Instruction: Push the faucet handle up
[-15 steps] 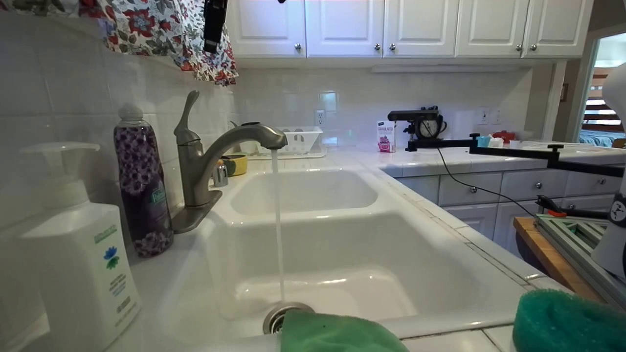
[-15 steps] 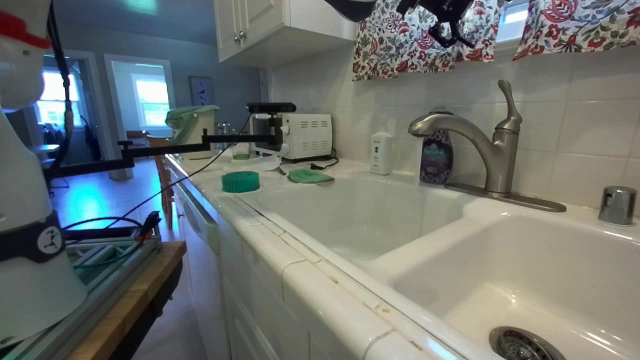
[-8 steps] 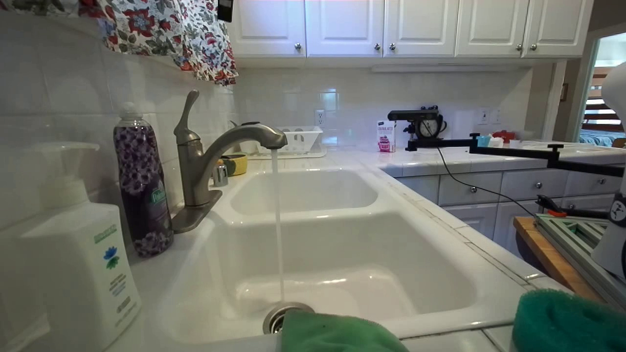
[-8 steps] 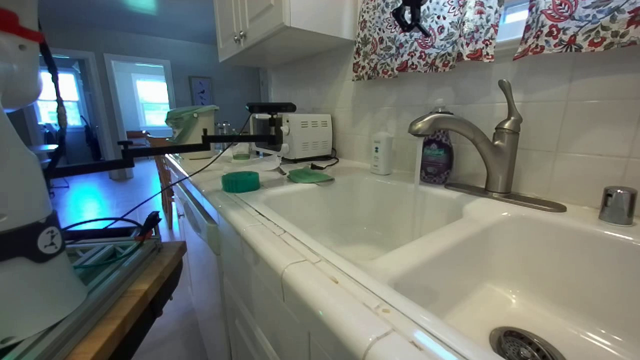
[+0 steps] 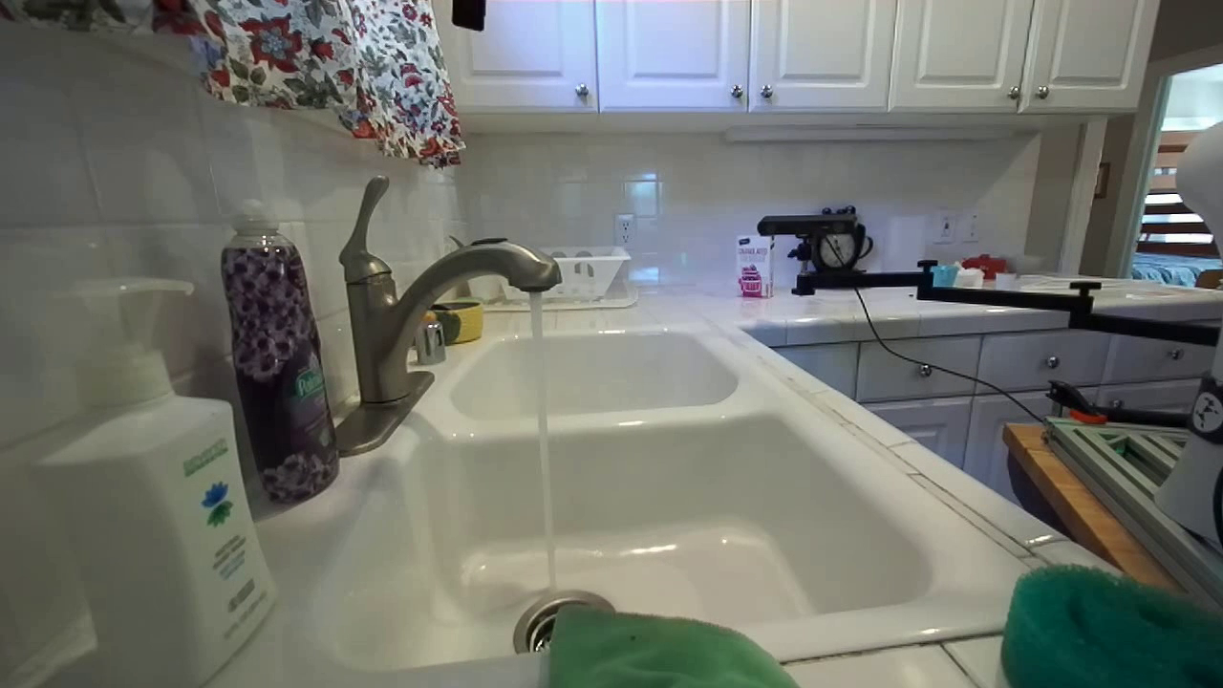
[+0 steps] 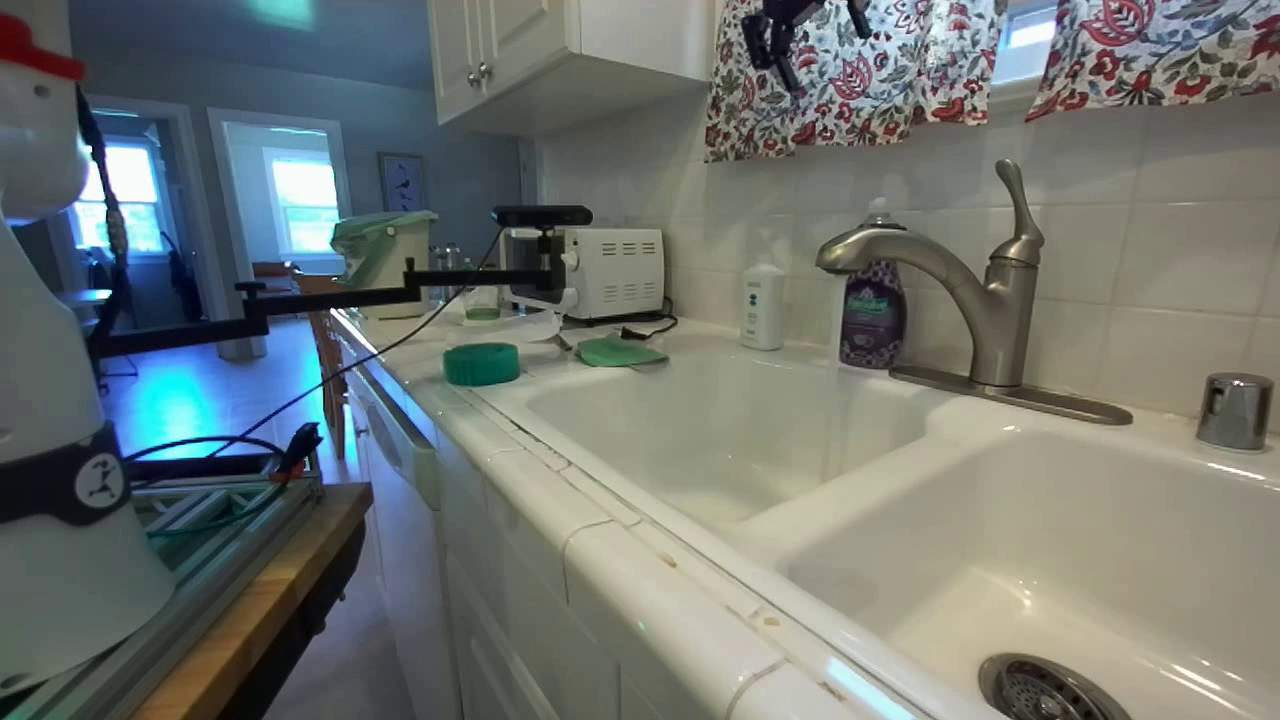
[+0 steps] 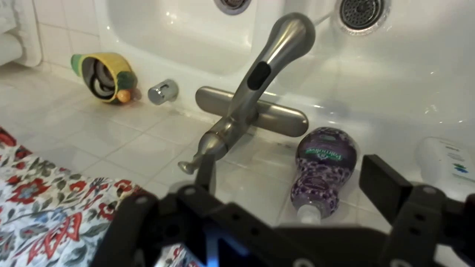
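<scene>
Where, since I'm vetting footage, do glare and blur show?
In an exterior view, far windows wash out, the floor glares blue; in the wrist view, glints dot the sink, the jaws look soft; both exterior views show the faucet handle clearly.

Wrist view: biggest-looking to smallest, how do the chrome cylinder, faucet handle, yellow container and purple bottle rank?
1. Purple bottle
2. Yellow container
3. Faucet handle and chrome cylinder, unranked: close in size, and one of the fingers partly hides the handle.
</scene>
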